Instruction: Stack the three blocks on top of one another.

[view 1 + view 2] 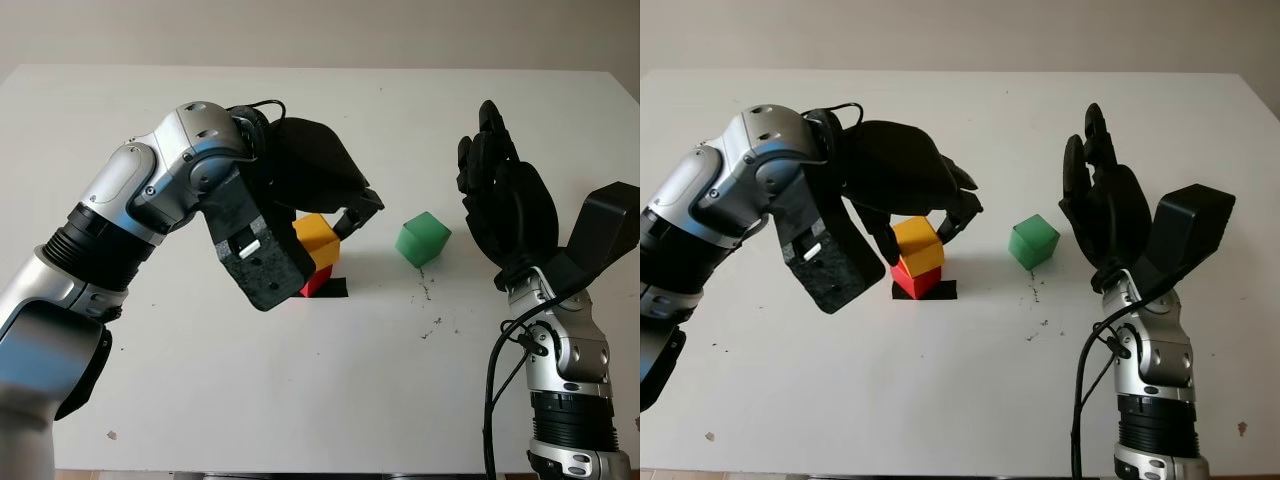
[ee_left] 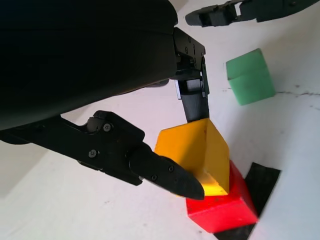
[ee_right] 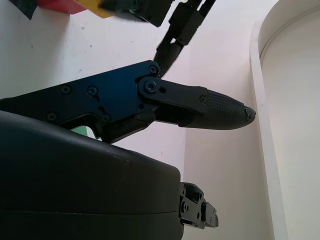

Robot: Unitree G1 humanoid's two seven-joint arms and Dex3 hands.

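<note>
Your left hand (image 1: 925, 205) is over the middle of the table (image 1: 970, 400), fingers opening around the yellow block (image 1: 918, 246). Left wrist view shows one fingertip by each of two opposite faces. The yellow block sits on the red block (image 1: 912, 279), slightly skewed, its lower corner overhanging the red edge. The red one sits on a black patch (image 1: 942, 290).

Your right hand (image 1: 1102, 205) is open, raised near the table's 3 o'clock side, palm facing inward, holding nothing. The green block (image 1: 1033, 241) stands alone between the stack and the right hand, at about 3 o'clock of the stack, apart from both.

Handling, my read:
- Blocks look like rigid, light cubes with matte faces. Likely low slip, no crush risk.
- Light means easy to knock. The two-high stack will shift if a finger drags on release.
- Before pulling away, check the yellow sits flat. The skew could tip it.
- For green: pinch two opposite side faces, mid-height or a bit above, and leave the bottom face free for seating.
- The right hand is nearer to green, so I'd use it.
- Approach the stack from above, not from the side.
</note>
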